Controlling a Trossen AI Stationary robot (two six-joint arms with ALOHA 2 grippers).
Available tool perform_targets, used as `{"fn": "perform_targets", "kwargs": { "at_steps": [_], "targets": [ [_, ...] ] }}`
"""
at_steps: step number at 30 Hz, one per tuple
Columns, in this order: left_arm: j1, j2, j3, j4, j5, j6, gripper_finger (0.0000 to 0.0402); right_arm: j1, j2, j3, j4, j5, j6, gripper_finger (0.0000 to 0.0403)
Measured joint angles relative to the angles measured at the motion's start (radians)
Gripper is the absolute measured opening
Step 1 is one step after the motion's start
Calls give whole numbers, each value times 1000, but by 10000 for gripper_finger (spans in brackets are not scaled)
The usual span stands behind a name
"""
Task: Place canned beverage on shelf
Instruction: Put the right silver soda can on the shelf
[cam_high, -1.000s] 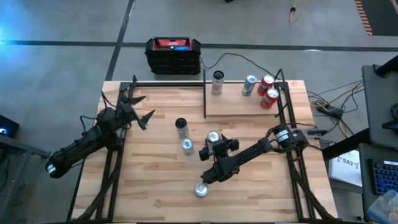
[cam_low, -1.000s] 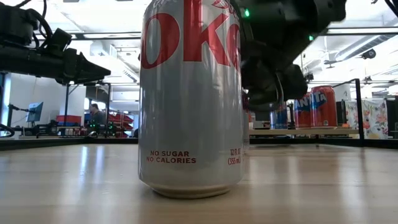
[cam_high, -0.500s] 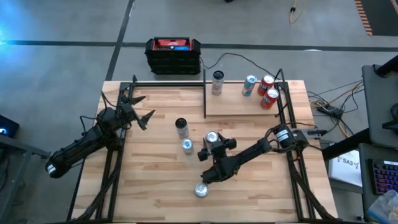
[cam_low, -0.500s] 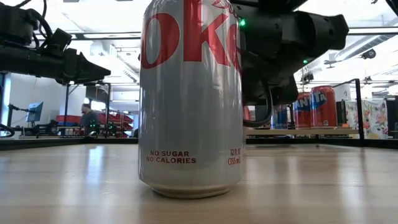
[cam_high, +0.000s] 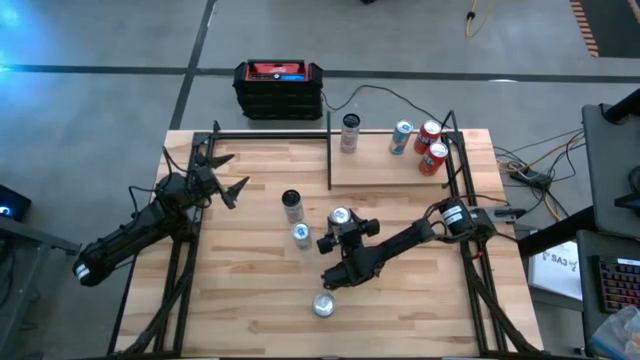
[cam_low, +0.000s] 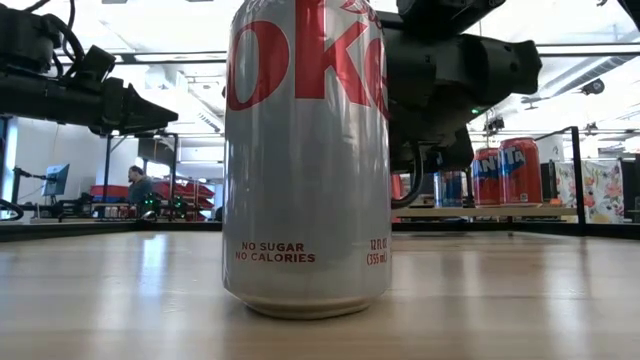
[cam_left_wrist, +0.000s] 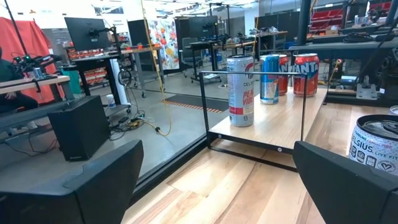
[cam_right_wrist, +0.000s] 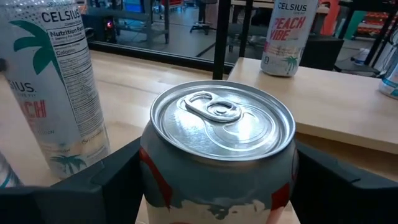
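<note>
A can with a silver top and a red, white and grey side (cam_right_wrist: 221, 162) stands upright on the wooden tabletop near its middle (cam_high: 340, 217). My right gripper (cam_high: 338, 226) reaches it from the near right, one finger on either side of it. The shelf (cam_high: 385, 172), a small light board edged with black rods, sits at the table's far right. My left gripper (cam_high: 226, 183) waits open and level above the table's left side, with nothing between its fingers (cam_left_wrist: 99, 180). My right gripper has one finger (cam_right_wrist: 115, 171) close against each side of the can's upper wall (cam_right_wrist: 152, 168), coming nearly level from the table's near right. I cannot tell whether the fingers touch it. The can stands upright on the table.
On the shelf stand a tall Celsius can (cam_high: 350, 132), a blue can (cam_high: 401, 138) and two red cans (cam_high: 431, 147). On the tabletop are a tall Celsius can (cam_high: 291, 205), a small can (cam_high: 301, 235) and a Diet Coke can (cam_high: 323, 305) near the front edge. A black-and-red box (cam_high: 279, 88) lies beyond the far edge.
My right gripper has crept a little toward the far left, along the can's sides, and sunk slightly. Its wrist has turned, as the low view shows. The can has shifted slightly toward the far left too.
</note>
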Motion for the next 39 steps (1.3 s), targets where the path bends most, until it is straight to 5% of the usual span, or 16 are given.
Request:
{"fn": "perform_targets", "kwargs": {
  "at_steps": [9, 18, 26, 39],
  "targets": [
    [0, 0, 0, 0, 0, 0, 398, 16, -7, 13, -13, 47, -24, 299],
    [0, 0, 0, 0, 0, 0, 398, 14, -19, 74, -506, -155, 592, 303],
    [0, 0, 0, 0, 0, 0, 398, 14, -27, 76, -763, -163, 784, 305],
    [0, 0, 0, -3, 0, 0, 398, -35, -124, 76, -762, -230, 681, 306]
  ]
}}
